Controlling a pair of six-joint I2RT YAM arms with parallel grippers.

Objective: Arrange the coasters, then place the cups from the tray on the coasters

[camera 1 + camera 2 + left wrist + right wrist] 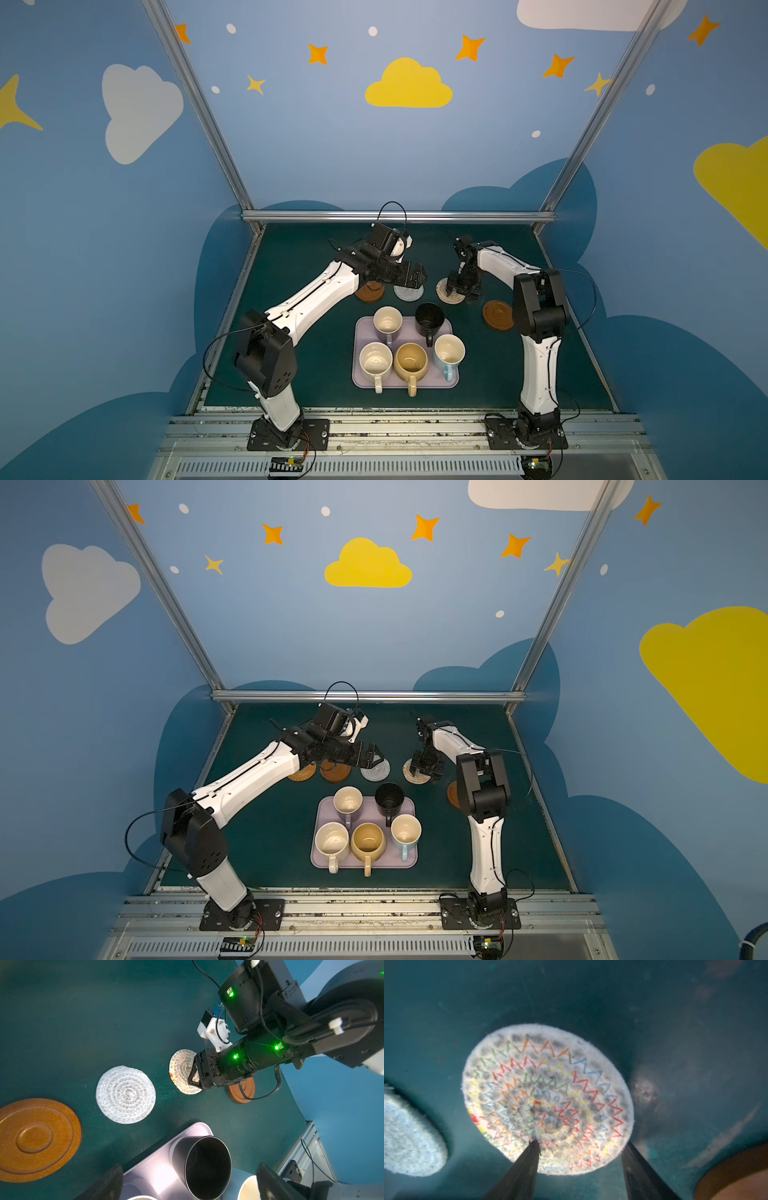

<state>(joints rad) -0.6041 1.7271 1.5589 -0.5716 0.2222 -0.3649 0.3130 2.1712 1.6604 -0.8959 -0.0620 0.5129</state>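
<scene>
Rested right gripper (580, 1144), half spread, on round beige woven coaster (550, 1076) with zigzag stitching, flat on green surface (291, 332). Hung left gripper (417, 277) wide apart above grey coiled coaster (125, 1095). Found five glazed cups (376, 361) upright on smooth lilac tray (365, 332).

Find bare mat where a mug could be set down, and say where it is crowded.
Bare mat lies left of the tray, more right of it, and a strip between the coasters and the back rail. Crowded: the tray, full with five mugs, and the coaster row.
</scene>
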